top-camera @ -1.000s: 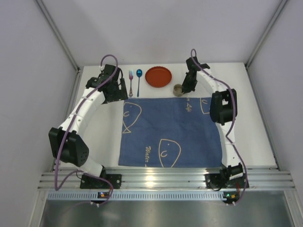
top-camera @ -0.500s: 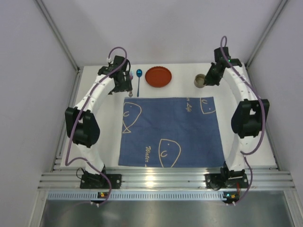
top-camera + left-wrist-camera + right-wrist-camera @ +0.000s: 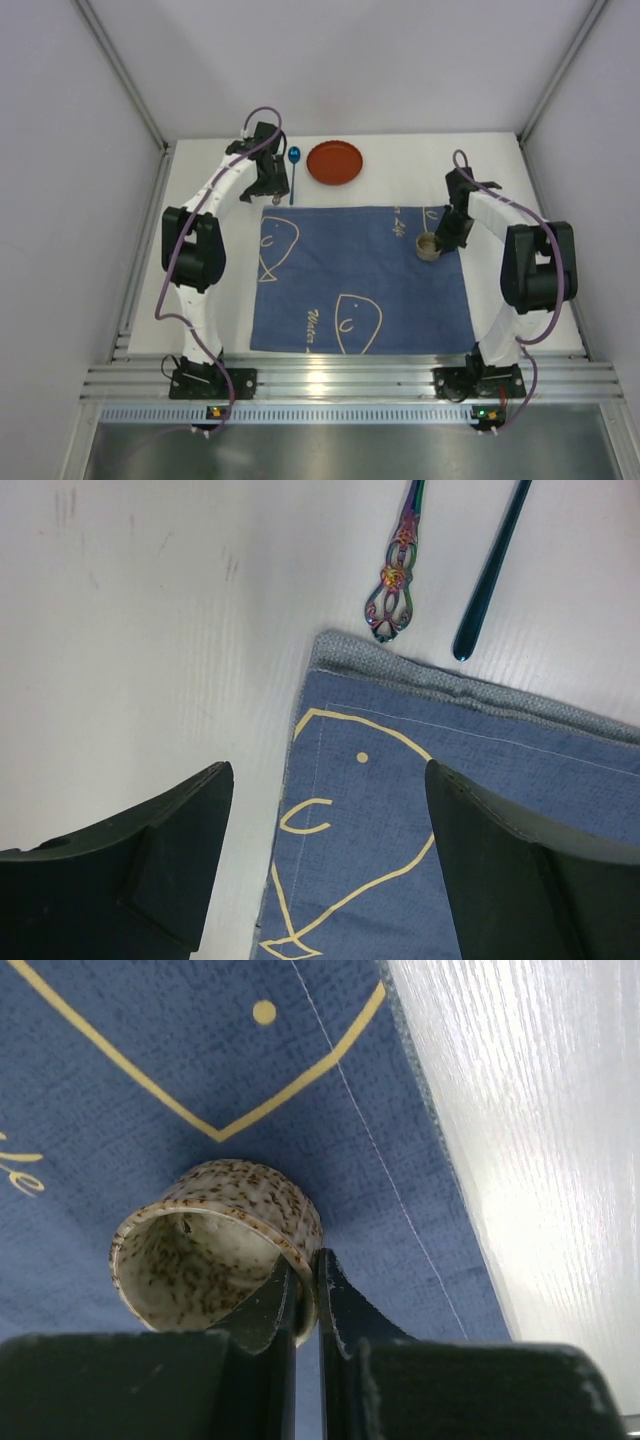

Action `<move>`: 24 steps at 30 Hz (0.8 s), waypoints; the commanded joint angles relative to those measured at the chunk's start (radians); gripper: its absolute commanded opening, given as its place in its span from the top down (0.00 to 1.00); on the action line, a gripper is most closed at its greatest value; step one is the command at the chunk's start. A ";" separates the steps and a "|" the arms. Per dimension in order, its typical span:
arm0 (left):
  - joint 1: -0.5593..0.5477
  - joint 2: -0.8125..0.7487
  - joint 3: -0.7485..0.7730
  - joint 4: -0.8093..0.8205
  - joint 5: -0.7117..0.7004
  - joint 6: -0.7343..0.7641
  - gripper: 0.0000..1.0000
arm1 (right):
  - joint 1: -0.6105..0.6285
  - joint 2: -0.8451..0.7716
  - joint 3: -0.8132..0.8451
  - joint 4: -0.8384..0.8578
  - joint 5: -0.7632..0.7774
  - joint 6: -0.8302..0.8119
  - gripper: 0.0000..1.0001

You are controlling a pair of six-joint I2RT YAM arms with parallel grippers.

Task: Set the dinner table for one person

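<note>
The right gripper (image 3: 436, 240) was clamped on a speckled cup (image 3: 428, 246), one finger inside the rim and one outside, so that the cup's wall was pinched between them. It held the cup over the far right corner of the blue cloth (image 3: 360, 285). That grip suited a thin-walled vessel carried upright, and the spot looked like a drink's usual place, above and to the right of a setting. Whether the base had reached the cloth could not be told from the wrist view.

The left gripper (image 3: 328, 880) hung with its jaws spread wide and nothing between them. It was above the cloth's far left corner, pointing at the ornate fork (image 3: 395, 590) and the spoon (image 3: 490, 570), which lay side by side just beyond the cloth toward the table's far edge. It seemed lined up for the cutlery.

A red plate (image 3: 335, 162) sat unplaced near the middle of the far edge.

The dinner table (image 3: 420, 150), white and matte, lay beneath both grippers, with bare top showing just to the right of the cup and the cloth covering its centre.
</note>
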 commanded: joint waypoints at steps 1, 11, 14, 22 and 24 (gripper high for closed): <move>0.000 -0.009 0.021 0.024 0.043 -0.029 0.18 | 0.007 0.003 0.024 0.122 0.021 -0.016 1.00; 0.002 -0.124 -0.101 0.090 -0.119 -0.134 0.10 | 0.007 -0.069 0.027 0.080 0.014 -0.011 0.25; 0.002 -0.141 -0.115 0.159 -0.083 -0.180 0.11 | 0.007 -0.131 0.047 -0.002 0.006 -0.016 0.25; 0.002 0.117 0.206 0.262 0.144 -0.262 0.11 | 0.007 -0.331 0.018 -0.069 -0.080 -0.048 0.24; 0.002 0.181 0.298 0.307 0.248 -0.265 0.11 | 0.006 -0.326 0.027 -0.081 -0.075 -0.060 0.24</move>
